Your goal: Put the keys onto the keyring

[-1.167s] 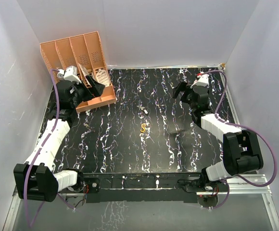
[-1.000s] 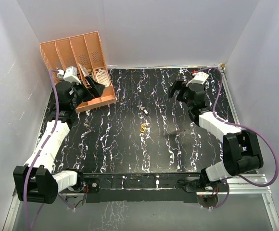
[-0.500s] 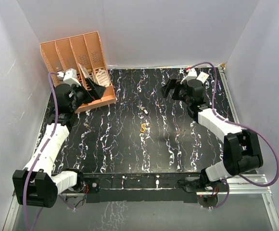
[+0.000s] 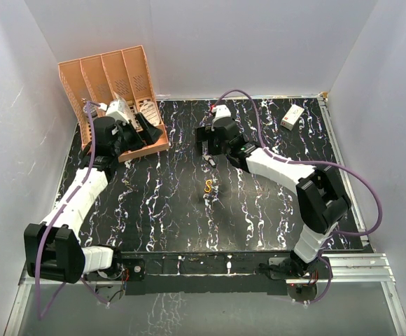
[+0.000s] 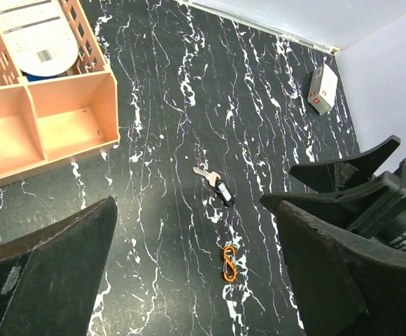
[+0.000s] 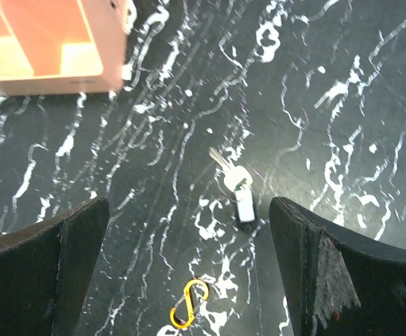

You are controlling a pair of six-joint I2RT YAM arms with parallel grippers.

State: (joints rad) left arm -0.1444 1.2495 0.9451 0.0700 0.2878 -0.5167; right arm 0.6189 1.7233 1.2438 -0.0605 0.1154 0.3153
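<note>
The keys (image 4: 210,160) lie flat mid-table: a small silver key joined to a dark fob (image 5: 215,187) (image 6: 236,185). Just nearer lies the keyring (image 4: 208,185), a tiny orange S-shaped clip (image 5: 228,263) (image 6: 189,304), apart from the keys. My right gripper (image 4: 207,143) hangs open just behind and above the keys, which show between its fingers (image 6: 189,204) closer to the right one. My left gripper (image 4: 150,126) is open in front of the organizer, held high and aimed at the keys and clip (image 5: 194,204). Neither holds anything.
An orange slotted organizer (image 4: 108,80) (image 5: 42,119) (image 6: 49,49) stands at the back left, close to my left gripper. A white box with a red mark (image 4: 293,116) (image 5: 322,89) lies at the back right. Walls close off three sides.
My right arm has swung left from the back right corner to above the keys, uncovering the white box. My left gripper has turned right, toward the table's middle.
</note>
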